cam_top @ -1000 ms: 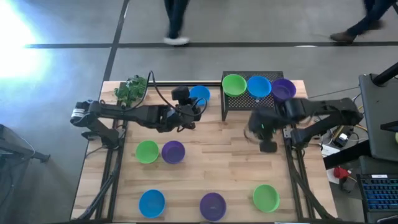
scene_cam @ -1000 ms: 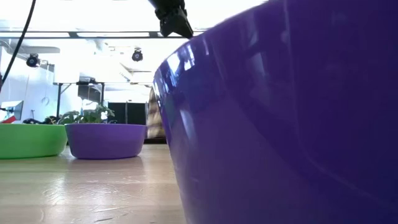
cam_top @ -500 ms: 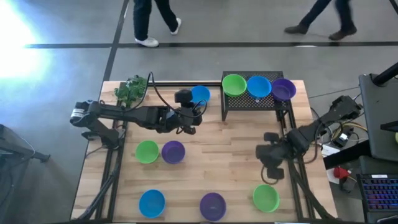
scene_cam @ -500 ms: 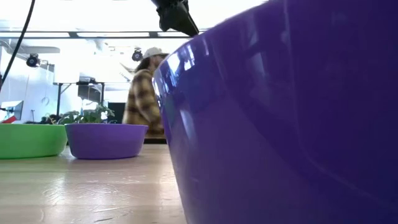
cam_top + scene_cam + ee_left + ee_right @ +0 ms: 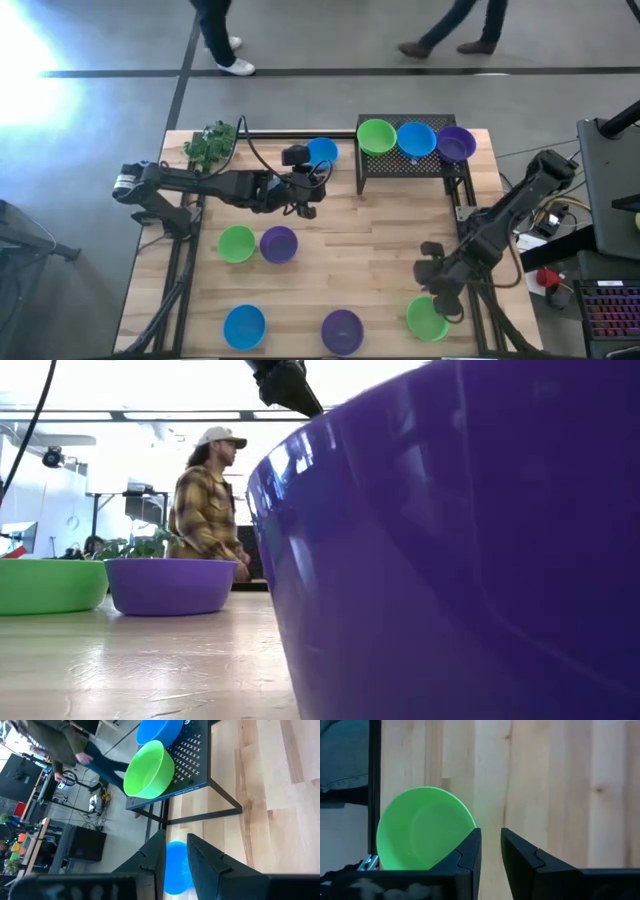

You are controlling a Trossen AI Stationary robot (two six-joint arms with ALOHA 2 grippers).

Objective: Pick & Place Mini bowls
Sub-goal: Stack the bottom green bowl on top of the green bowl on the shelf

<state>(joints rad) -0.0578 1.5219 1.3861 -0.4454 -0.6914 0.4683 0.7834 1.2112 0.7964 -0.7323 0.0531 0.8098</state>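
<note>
Glossy green mini bowl [image 5: 427,318] under the right end effector [image 5: 443,296].
Its fingers stand narrowly parted, empty; the wrist view alone shows that gap. Left end effector [image 5: 308,196] likewise.

Bowls were plain glossy green [image 5: 376,135], blue [image 5: 416,138] and purple [image 5: 457,143] on a black perforated rack [image 5: 405,166], the table [image 5: 350,225] pale wood-grained, the plant [image 5: 208,143] leafy green, a passing person [image 5: 207,500] in yellow-brown plaid and a white cap.
</note>
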